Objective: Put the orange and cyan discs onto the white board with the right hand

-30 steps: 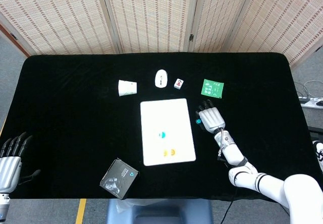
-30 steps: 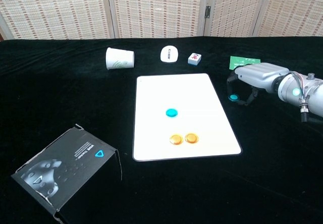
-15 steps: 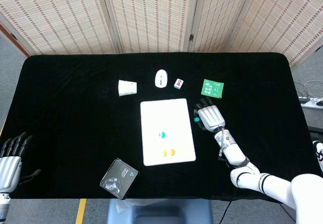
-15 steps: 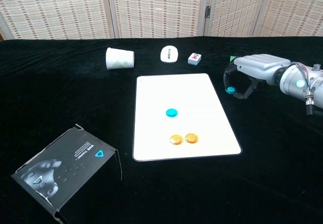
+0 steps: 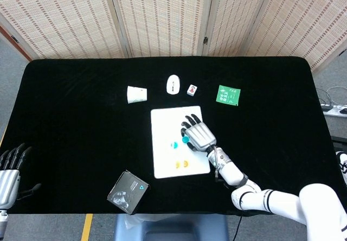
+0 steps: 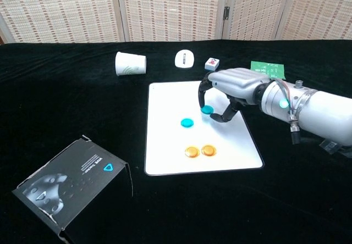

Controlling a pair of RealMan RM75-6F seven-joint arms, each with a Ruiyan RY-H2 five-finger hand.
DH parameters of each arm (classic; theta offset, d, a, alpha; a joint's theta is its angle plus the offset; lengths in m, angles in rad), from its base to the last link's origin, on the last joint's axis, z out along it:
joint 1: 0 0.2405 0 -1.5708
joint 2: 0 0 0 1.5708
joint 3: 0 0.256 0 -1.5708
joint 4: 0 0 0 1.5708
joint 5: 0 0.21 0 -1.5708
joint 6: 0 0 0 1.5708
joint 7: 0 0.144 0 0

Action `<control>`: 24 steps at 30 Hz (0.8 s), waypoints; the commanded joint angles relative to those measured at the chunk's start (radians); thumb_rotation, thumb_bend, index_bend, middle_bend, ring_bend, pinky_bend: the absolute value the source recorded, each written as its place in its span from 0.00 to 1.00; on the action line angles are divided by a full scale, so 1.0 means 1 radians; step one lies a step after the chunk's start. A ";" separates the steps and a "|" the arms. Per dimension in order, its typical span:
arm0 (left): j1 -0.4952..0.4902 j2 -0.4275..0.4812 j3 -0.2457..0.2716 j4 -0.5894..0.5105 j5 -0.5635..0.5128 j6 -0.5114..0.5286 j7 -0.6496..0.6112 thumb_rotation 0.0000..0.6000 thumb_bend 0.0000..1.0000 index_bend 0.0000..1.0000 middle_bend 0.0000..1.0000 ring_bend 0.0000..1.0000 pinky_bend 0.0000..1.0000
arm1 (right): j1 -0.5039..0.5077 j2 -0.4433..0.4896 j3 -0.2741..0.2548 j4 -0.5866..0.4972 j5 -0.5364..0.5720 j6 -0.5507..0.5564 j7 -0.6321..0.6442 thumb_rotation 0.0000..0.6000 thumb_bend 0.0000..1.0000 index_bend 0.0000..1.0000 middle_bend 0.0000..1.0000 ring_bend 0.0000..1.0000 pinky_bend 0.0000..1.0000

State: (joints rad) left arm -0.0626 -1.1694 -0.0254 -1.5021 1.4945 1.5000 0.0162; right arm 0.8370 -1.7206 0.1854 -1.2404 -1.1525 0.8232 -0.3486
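My right hand (image 6: 234,87) (image 5: 198,134) hovers over the middle of the white board (image 6: 165,98) (image 5: 162,120), palm down, pinching a cyan disc (image 6: 207,110) (image 5: 185,140) between thumb and fingertips just above the board. A second cyan disc (image 6: 187,123) (image 5: 174,143) lies flat on the board a little to the left of it. Two orange discs (image 6: 199,151) (image 5: 181,164) lie side by side nearer the board's front edge. My left hand (image 5: 10,167) hangs at the table's front left corner, fingers apart and holding nothing.
A tipped paper cup (image 6: 130,64), a white mouse (image 6: 185,58) and a small tile (image 6: 212,64) lie behind the board. A green card (image 6: 268,67) is at the back right. A dark box (image 6: 71,181) sits at the front left.
My right hand has lifted the cyan disc from the cloth right of the board and carried it left, to above the board's middle. The left hand has barely moved.
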 commanded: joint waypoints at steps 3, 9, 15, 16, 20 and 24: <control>0.002 -0.004 0.000 0.011 -0.003 -0.002 -0.009 1.00 0.16 0.04 0.00 0.01 0.00 | 0.010 -0.021 -0.004 0.015 0.012 -0.003 -0.018 1.00 0.46 0.53 0.23 0.04 0.00; 0.002 -0.007 0.000 0.019 -0.001 -0.003 -0.016 1.00 0.16 0.04 0.00 0.01 0.00 | 0.014 -0.030 -0.008 0.020 0.018 -0.003 -0.029 1.00 0.46 0.52 0.22 0.04 0.00; 0.002 -0.008 0.000 0.024 -0.004 -0.008 -0.021 1.00 0.16 0.04 0.00 0.01 0.00 | 0.014 -0.029 -0.018 0.012 0.011 0.001 -0.036 1.00 0.46 0.48 0.21 0.04 0.00; 0.002 -0.009 0.000 0.024 -0.005 -0.008 -0.021 1.00 0.16 0.04 0.00 0.01 0.00 | 0.014 -0.028 -0.020 0.011 0.011 0.001 -0.036 1.00 0.46 0.45 0.21 0.04 0.00; 0.002 -0.009 0.000 0.027 -0.006 -0.010 -0.024 1.00 0.16 0.04 0.00 0.01 0.00 | 0.011 -0.024 -0.021 0.008 0.001 0.006 -0.024 1.00 0.46 0.31 0.20 0.04 0.00; 0.001 -0.010 0.000 0.027 -0.006 -0.012 -0.024 1.00 0.16 0.04 0.00 0.01 0.00 | 0.009 -0.016 -0.024 0.002 -0.008 0.011 -0.018 1.00 0.46 0.26 0.20 0.04 0.00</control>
State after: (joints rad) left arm -0.0617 -1.1791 -0.0254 -1.4746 1.4889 1.4877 -0.0080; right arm 0.8466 -1.7377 0.1623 -1.2373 -1.1594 0.8338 -0.3681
